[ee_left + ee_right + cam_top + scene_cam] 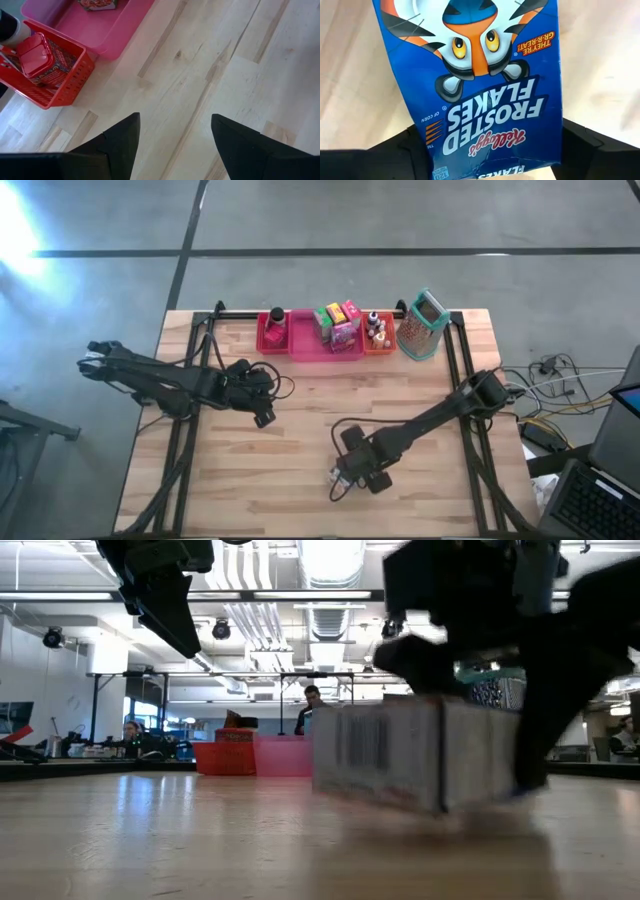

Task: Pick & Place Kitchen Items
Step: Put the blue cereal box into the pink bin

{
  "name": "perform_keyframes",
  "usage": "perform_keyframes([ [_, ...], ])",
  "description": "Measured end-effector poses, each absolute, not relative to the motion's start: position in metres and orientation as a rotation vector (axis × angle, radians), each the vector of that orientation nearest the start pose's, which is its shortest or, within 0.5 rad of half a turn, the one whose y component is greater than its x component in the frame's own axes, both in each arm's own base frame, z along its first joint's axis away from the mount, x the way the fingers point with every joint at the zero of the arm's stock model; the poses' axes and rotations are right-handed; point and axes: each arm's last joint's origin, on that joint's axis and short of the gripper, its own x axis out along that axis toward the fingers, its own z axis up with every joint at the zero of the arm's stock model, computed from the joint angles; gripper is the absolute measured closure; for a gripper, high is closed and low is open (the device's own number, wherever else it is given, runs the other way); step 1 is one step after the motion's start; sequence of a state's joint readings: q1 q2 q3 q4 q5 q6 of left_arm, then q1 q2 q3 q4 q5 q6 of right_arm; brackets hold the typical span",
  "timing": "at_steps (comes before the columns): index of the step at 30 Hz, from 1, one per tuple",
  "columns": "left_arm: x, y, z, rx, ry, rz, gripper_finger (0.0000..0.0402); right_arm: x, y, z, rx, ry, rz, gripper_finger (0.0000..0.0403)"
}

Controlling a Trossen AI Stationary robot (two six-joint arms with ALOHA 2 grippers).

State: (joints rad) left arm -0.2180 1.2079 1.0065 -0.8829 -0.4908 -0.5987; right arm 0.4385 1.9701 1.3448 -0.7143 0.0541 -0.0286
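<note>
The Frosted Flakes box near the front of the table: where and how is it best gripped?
Across the width of its printed face, from above, probably. The Frosted Flakes box is held just off the table with its broad printed face up, narrow enough to span. The right gripper already holds one end, one finger at each long edge; the left gripper waits open near the bins.

Blue cereal box (480, 85): its far end is cut off in the right wrist view; in the high view the right gripper (352, 473) covers it.
Bottles in the orange bin (378, 330): too small to tell apart.
People behind the table (312, 700): distant, blurred.
Red bin (60, 70): partly cut off.
</note>
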Motion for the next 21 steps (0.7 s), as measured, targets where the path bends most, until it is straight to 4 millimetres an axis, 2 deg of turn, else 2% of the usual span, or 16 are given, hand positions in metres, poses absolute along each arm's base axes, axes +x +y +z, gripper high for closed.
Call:
perform_keyframes([
  [11,0.22,-0.035,0.278,-0.166,0.897,0.532,0.0151,0.35,0.155,0.203,-0.695,1.313,0.191,0.0108],
  [15,0.22,-0.035,0.278,-0.166,0.897,0.533,0.0151,0.351,0.157,0.215,-0.929,1.274,0.127,0.0119],
  [21,0.22,-0.035,0.278,-0.166,0.897,0.533,0.0151,0.354,0.162,0.223,-1.381,1.185,0.028,0.012],
])
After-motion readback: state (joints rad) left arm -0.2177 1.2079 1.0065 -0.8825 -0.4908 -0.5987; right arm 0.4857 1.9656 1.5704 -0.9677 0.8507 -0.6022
